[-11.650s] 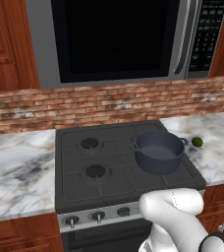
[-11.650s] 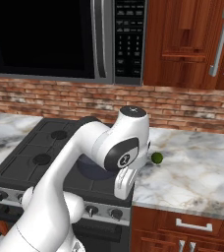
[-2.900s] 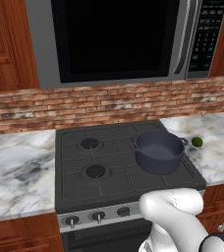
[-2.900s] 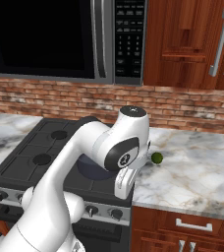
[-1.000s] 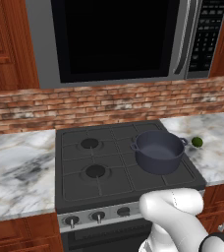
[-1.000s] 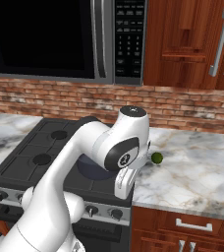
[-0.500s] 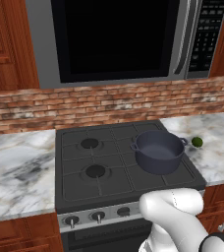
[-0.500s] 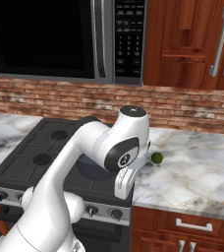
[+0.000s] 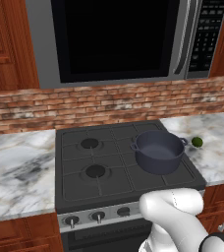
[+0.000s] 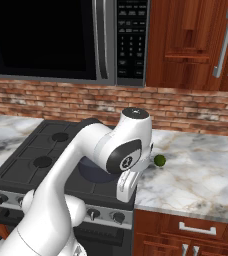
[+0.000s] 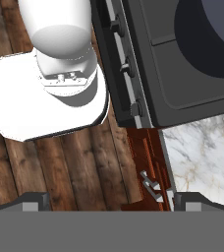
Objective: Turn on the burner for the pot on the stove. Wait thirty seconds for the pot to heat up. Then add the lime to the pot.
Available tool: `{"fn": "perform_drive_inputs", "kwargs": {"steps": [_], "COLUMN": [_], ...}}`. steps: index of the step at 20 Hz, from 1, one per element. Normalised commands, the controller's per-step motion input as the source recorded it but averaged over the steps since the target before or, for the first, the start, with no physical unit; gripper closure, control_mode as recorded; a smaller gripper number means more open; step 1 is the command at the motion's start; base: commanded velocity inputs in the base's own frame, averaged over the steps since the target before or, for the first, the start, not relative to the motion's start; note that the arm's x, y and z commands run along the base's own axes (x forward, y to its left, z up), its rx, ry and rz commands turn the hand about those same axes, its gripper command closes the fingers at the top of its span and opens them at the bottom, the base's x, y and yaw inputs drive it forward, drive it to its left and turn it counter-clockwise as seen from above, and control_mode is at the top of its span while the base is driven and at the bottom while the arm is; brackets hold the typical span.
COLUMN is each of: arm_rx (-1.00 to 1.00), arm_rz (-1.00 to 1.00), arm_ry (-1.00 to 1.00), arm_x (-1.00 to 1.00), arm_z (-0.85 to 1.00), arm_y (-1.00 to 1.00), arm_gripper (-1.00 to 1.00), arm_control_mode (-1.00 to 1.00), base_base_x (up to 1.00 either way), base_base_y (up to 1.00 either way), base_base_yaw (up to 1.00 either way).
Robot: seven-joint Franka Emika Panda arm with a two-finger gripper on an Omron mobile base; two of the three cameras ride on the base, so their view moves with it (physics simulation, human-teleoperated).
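I am holding my pincer (image 11: 111, 201) high, off the stove's (image 9: 109, 186) front right corner. It is pointing down at the wooden floor (image 11: 60, 162), and its two tips are standing wide apart with nothing between them.

The pot (image 9: 158, 150) is sitting on the front right burner, lidless, and looks empty as far as I can see into it. The lime (image 9: 197, 142) is lying on the counter (image 9: 219, 160), just past the stove's right edge and near the pot's right handle without touching it. From my pincer the lime is lower, further back toward the brick wall and a little to the right, with the pot on its left. It is round, so no grasp angle is better than another. I judge the coming move to be a move across over the counter's front edge, then a descent from above.

The knobs (image 11: 136, 108) are lining the stove's front strip below my pincer. I cannot make out their settings, or any flame under the pot. In the right base view my own forearm is covering most of the pot, and the hand camera is catching only its dark rim.
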Motion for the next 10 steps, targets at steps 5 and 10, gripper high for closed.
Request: {"fn": "perform_drive_inputs", "kwargs": {"steps": [5,10], "arm_rx": [0.0,0.0], "arm_rz": [0.0,0.0], "arm_ry": [0.0,0.0], "arm_x": [0.0,0.0], "arm_z": [0.0,0.0], "arm_y": [0.0,0.0], "arm_gripper": [-1.0,-1.0], "arm_control_mode": [-1.0,-1.0], "base_base_x": [0.0,0.0], "base_base_y": [0.0,0.0], "base_base_yaw": [0.0,0.0]}}
